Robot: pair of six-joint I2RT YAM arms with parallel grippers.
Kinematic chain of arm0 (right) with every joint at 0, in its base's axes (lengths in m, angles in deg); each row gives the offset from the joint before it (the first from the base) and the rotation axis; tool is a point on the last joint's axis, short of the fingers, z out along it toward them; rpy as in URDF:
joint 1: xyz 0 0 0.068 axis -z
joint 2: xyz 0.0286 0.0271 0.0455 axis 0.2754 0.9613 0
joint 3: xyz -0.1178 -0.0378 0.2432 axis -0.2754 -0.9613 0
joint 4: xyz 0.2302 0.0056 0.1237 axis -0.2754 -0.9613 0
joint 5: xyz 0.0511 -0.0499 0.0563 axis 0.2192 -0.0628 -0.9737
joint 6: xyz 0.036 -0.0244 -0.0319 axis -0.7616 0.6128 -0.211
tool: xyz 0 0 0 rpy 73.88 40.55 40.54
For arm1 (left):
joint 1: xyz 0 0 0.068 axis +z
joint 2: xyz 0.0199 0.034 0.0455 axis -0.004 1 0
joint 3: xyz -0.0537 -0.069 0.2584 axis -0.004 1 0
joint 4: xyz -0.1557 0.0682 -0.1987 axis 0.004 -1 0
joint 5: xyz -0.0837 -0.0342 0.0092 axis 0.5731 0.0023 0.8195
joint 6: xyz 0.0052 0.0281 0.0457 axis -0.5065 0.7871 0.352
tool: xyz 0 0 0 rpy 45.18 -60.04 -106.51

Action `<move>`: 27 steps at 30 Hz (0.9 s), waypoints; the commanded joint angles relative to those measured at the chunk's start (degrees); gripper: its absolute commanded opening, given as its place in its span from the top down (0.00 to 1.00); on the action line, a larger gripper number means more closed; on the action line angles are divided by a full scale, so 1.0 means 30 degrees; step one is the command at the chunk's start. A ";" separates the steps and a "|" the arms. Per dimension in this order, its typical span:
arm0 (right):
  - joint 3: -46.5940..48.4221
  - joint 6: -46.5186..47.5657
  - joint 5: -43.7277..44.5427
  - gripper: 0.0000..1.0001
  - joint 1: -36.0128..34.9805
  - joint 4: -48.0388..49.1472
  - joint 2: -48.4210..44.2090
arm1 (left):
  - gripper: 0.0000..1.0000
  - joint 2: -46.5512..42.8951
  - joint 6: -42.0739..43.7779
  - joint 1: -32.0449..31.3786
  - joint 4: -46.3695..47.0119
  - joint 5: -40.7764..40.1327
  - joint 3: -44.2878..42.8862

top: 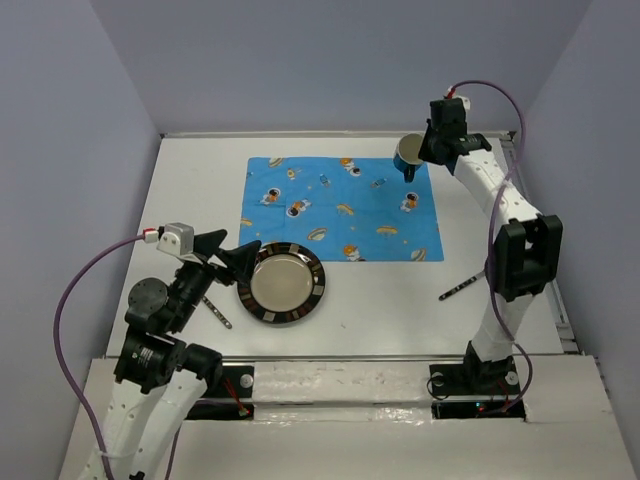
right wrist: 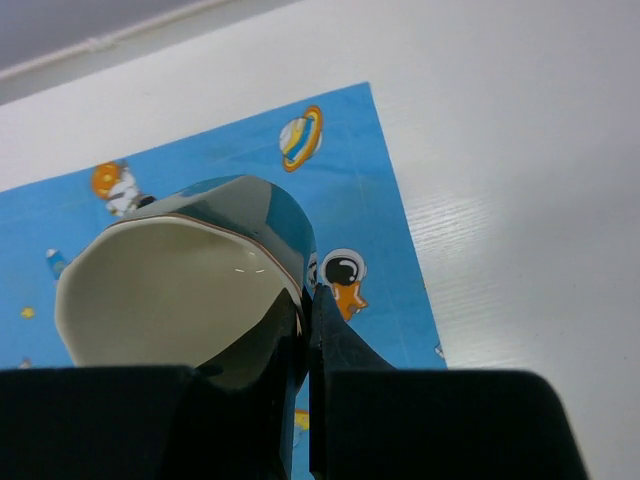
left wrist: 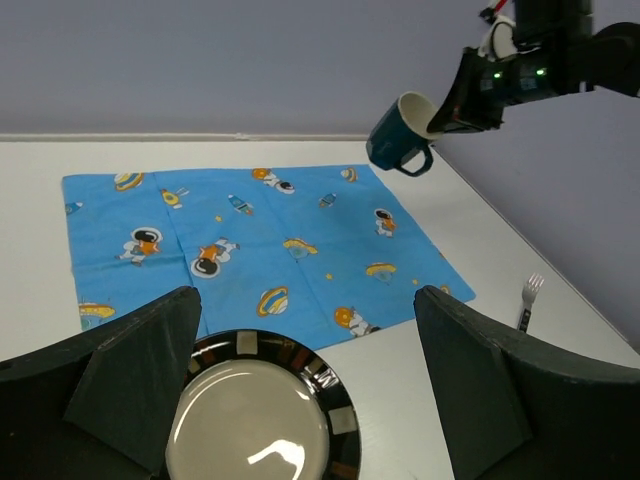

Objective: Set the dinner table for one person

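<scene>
My right gripper (top: 422, 152) is shut on the rim of a dark teal mug (top: 407, 158) with a cream inside (right wrist: 170, 290), held tilted above the far right corner of the blue space-print mat (top: 340, 208). The mug also shows in the left wrist view (left wrist: 402, 133). My left gripper (top: 232, 252) is open just left of a black-rimmed plate (top: 285, 284) that lies on the white dinner table (top: 390, 310) in front of the mat. The plate (left wrist: 255, 425) shows between the left fingers (left wrist: 480, 385) in the left wrist view, but is not between them.
A knife (top: 216, 311) lies left of the plate, under the left arm. A fork (top: 462, 286) lies on the table at the right, near the right arm; it also shows in the left wrist view (left wrist: 527, 300). Grey walls close the table in.
</scene>
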 commanded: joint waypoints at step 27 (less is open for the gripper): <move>0.6983 -0.1051 -0.1615 1.00 0.2669 -0.0461 0.7108 | 0.01 0.0174 0.0299 -0.2126 -0.0534 -0.2748 -0.0521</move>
